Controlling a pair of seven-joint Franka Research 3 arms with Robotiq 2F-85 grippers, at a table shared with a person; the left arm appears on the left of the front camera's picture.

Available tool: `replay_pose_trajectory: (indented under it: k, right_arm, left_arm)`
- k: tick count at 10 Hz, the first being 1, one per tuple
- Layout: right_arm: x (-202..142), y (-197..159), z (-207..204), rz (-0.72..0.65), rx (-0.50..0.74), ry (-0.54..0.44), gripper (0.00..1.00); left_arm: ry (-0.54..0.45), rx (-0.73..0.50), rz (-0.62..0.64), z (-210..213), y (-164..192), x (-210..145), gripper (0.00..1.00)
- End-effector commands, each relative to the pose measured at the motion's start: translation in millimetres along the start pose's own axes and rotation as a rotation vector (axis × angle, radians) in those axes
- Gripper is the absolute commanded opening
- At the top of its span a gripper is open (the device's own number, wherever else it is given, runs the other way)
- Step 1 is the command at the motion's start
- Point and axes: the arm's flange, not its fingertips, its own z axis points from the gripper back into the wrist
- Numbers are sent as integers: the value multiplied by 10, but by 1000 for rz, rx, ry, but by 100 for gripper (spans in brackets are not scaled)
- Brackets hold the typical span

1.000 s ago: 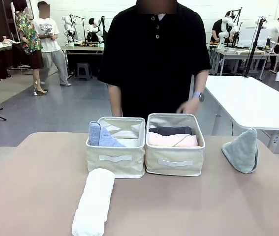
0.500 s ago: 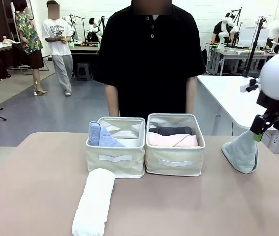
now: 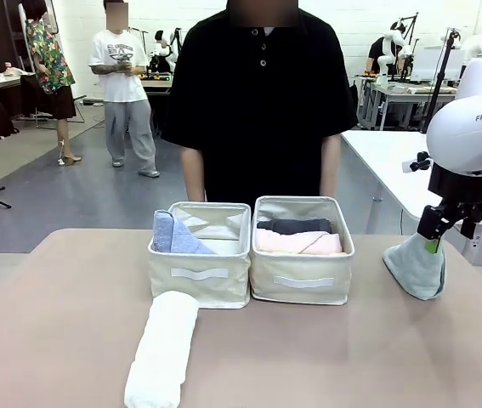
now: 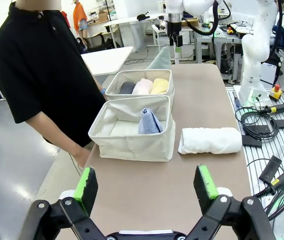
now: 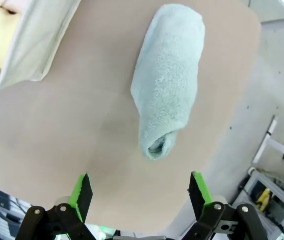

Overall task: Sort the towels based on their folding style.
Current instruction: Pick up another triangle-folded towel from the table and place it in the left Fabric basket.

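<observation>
Right pincer (image 5: 139, 184) hangs wide open and empty above the pale grey-green cone towel (image 5: 167, 80) on the counter (image 3: 326, 357), right side. Left pincer (image 4: 146, 179) likewise open, empty. White rolled towel (image 3: 164, 348) lies near, before the left basket (image 3: 200, 274).

White, rounded right arm (image 3: 470, 127), lettering seemingly "FRA"; black right end effector (image 5: 139, 186) with green pads (image 5: 80, 192).

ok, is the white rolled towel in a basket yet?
No, the white towel lies on the table, just in front of the left basket.
</observation>
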Motion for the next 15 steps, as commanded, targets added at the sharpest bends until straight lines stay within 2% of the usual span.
replay_pose_trajectory:
  k: [1,7,10,15]
  right_arm:
    - [-27,54,-7,21,-10,6,100]
    - [10,43,7,13,1,0,100]
    - [211,-92,-154,-146,32,12,100]
    - [443,-204,-358,-194,27,6,100]
  left_arm:
    - [19,2,-3,-5,-36,-6,100]
    - [19,2,-3,-5,-36,-6,100]
    - [19,2,-3,-5,-36,-6,100]
    - [19,2,-3,-5,-36,-6,100]
